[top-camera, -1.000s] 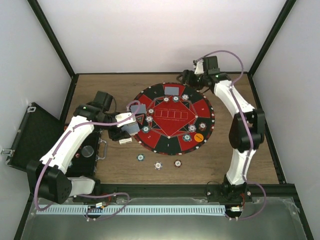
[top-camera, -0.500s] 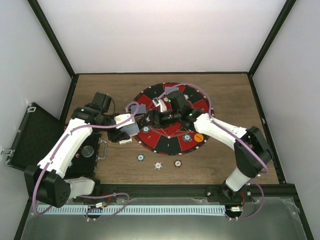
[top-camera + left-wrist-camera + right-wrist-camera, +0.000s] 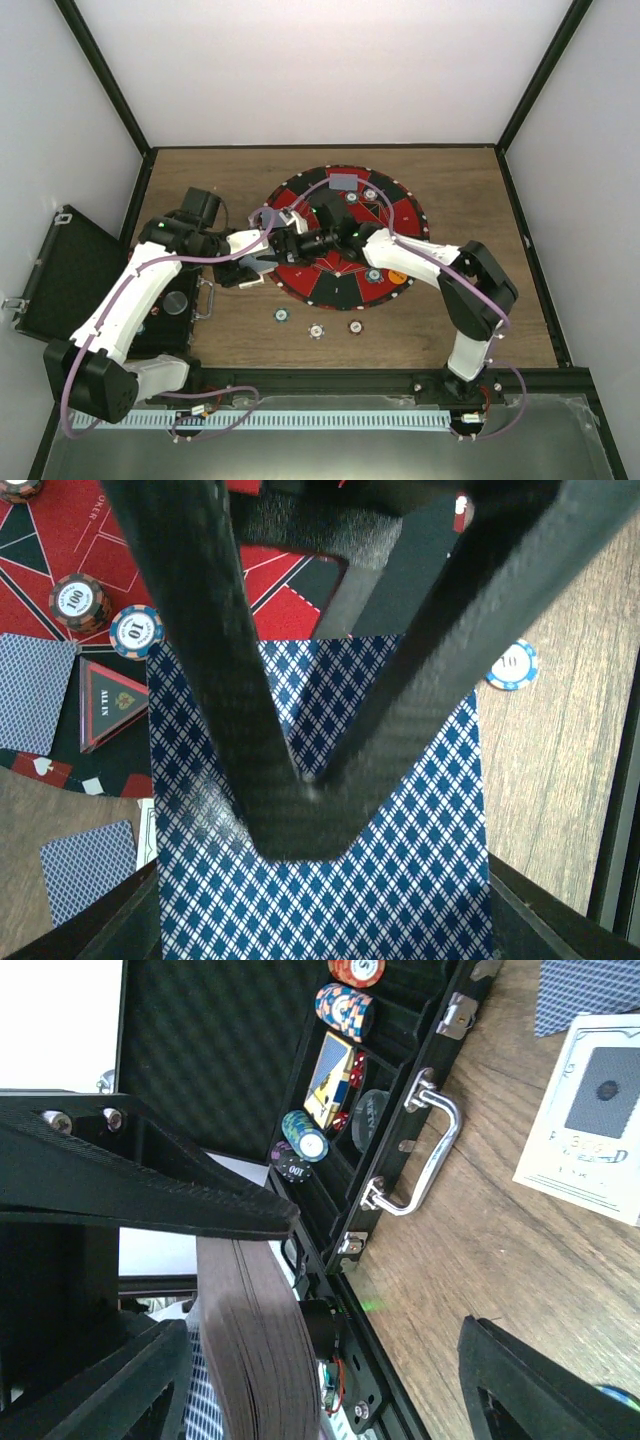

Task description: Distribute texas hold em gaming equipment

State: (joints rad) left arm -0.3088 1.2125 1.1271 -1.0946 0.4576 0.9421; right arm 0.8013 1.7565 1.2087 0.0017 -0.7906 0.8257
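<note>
A deck of blue-backed playing cards (image 3: 400,880) sits in my left gripper (image 3: 320,925), which is shut on it at the left edge of the round red-and-black mat (image 3: 340,290). My right gripper (image 3: 279,246) reaches across the mat to that deck. It stands open, with one black finger (image 3: 300,820) lying over the top card. The deck's edge (image 3: 265,1360) shows beside that finger. Cards (image 3: 343,182) and poker chips (image 3: 372,273) lie on the mat, along with an orange marker disc (image 3: 397,273).
Three loose chips (image 3: 316,330) lie on the wood in front of the mat. An open black case (image 3: 330,1080) with chips inside stands at the left, and its lid (image 3: 60,270) hangs off the table. A card box (image 3: 590,1130) and single cards (image 3: 88,865) lie nearby.
My right arm has swung from the back of the mat across to the deck at the left, still open. My left gripper has kept hold of the deck, almost still.
</note>
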